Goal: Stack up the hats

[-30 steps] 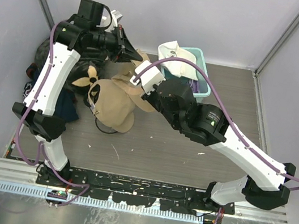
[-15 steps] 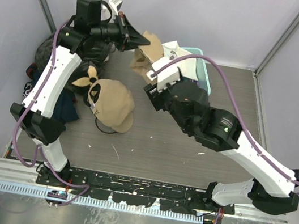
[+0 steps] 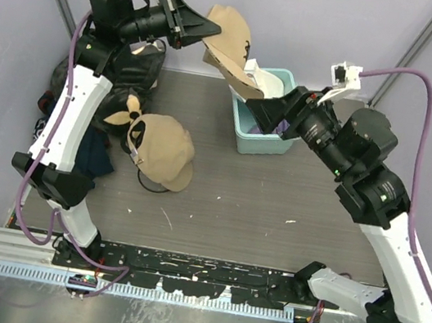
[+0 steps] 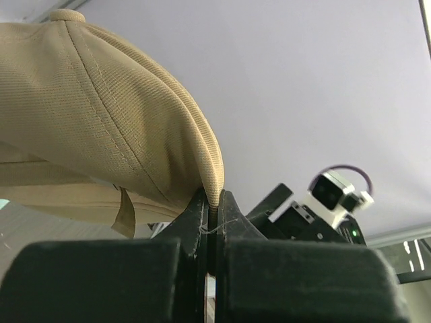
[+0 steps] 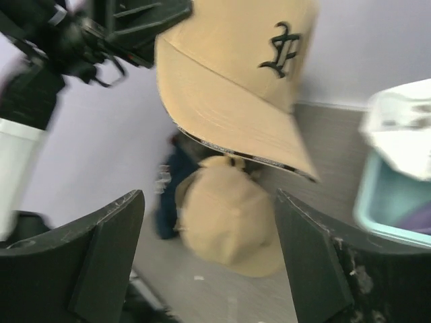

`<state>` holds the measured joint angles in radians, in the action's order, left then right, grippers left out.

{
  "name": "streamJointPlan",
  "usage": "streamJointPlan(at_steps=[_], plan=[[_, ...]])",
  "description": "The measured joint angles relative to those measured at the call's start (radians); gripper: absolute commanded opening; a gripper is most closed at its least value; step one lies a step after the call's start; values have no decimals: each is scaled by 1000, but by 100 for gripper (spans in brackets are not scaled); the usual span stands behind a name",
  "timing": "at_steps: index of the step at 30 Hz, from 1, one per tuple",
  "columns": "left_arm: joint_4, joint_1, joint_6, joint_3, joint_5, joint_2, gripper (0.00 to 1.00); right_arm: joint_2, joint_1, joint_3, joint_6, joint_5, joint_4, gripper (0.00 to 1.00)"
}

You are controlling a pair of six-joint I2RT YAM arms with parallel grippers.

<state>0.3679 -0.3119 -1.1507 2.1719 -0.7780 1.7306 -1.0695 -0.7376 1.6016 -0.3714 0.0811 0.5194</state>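
The tan fabric baseball cap with a black front logo [image 3: 227,37] hangs over the far edge of the counter [image 3: 275,205], behind and left of the teal plastic basket [image 3: 242,129], its edge pinched in the jaws of the left gripper [image 3: 207,41]. The right gripper [image 3: 255,104], jaws spread, sits just right of it, over the basket's left rim. A white fabric cap [image 3: 261,78] lies at the basket's far end. A second tan fabric cap [image 3: 164,146] lies on the counter, left of the basket and nearer.

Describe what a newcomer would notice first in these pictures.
A tan fabric baseball cap with a black logo hangs high near the back wall, pinched by the left gripper. The right gripper gapes open just before it, and a second tan fabric hat lies on the table below.
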Motion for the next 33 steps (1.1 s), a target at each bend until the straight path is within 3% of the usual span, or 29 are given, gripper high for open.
streamJointPlan(at_steps=[4,7,10,16,23,33], plan=[[-37,8,30,10,-18,-3,1,-26,169,-100,-313,-346,-220,74],[-46,16,53,6,-19,-3,0,-39,286,-335,-694,-570,-587,71],[-53,26,72,0,-19,-9,0,-111,367,-515,-1050,-667,-883,71],[-75,45,93,-2,-17,-21,0,-157,393,-667,-1477,-697,-1205,76],[-80,45,107,-25,-17,-51,1,-156,393,-677,-1662,-694,-1480,76],[-135,46,77,-64,-21,-75,0,-212,393,-699,-1696,-693,-1578,70]])
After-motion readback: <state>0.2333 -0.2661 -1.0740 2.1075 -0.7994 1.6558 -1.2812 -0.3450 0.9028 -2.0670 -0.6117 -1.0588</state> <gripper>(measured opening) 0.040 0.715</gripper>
